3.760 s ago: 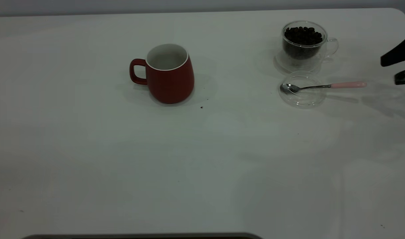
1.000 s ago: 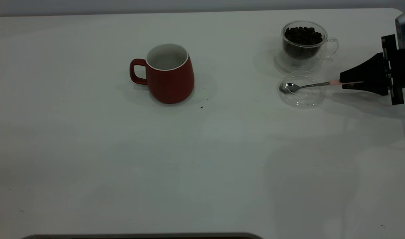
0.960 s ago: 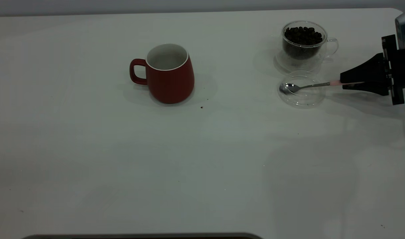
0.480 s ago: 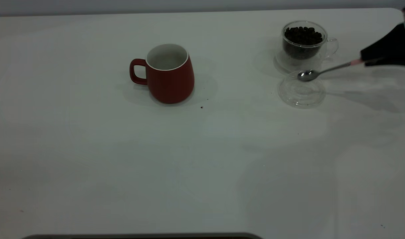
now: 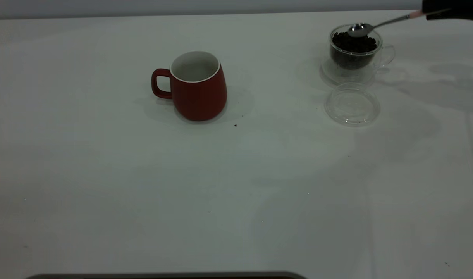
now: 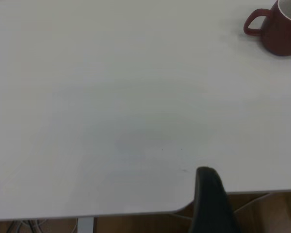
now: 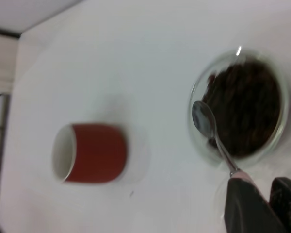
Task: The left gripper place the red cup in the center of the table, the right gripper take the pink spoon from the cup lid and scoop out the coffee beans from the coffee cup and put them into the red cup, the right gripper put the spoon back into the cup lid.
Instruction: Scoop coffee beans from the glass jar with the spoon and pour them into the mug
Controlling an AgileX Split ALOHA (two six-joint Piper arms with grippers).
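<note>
Since lifting off the cup lid (image 5: 351, 104), the pink spoon (image 5: 379, 24), pinched in the right gripper (image 7: 262, 201), hung beyond its fingers over the coffee cup (image 5: 354, 52); we feared clipping its rim, toppling it.

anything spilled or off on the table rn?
A few dark crumbs lie loose on the table just right of the red cup; what they are, I cannot tell. Otherwise nothing stands out: coffee cup upright, lid flat, spoon held over the beans by the right gripper.
</note>
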